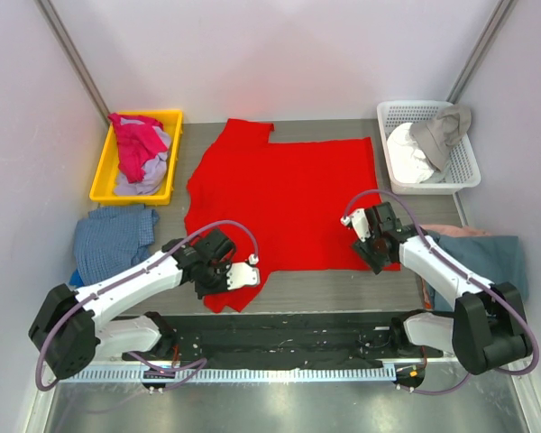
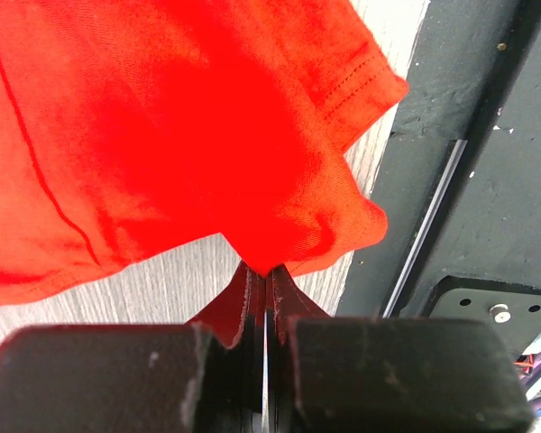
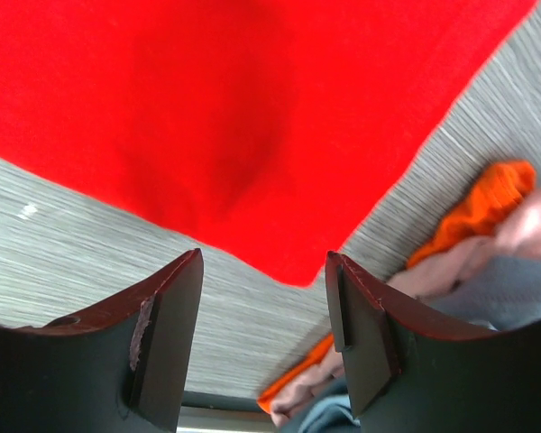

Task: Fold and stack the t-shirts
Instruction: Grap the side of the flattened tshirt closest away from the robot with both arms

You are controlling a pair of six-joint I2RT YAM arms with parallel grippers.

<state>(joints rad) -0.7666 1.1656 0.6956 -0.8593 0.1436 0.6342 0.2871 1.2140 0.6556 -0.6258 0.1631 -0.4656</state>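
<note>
A bright red t-shirt (image 1: 284, 194) lies spread flat in the middle of the table. My left gripper (image 1: 221, 281) is shut on its near-left sleeve; in the left wrist view the jaws (image 2: 266, 275) pinch a fold of the red cloth (image 2: 180, 126), lifted slightly off the table. My right gripper (image 1: 383, 260) stands open just above the shirt's near-right corner. In the right wrist view that corner (image 3: 298, 262) lies between and just beyond the fingertips (image 3: 263, 271), with nothing held. More t-shirts, pink and lavender (image 1: 137, 149), sit in a yellow bin.
The yellow bin (image 1: 104, 188) stands at the back left, a white basket (image 1: 464, 171) with pale cloth at the back right. A blue checked cloth (image 1: 115, 236) lies at the left. A teal, pink and orange pile (image 1: 487, 253) lies at the right. A black rail (image 1: 279, 329) runs along the near edge.
</note>
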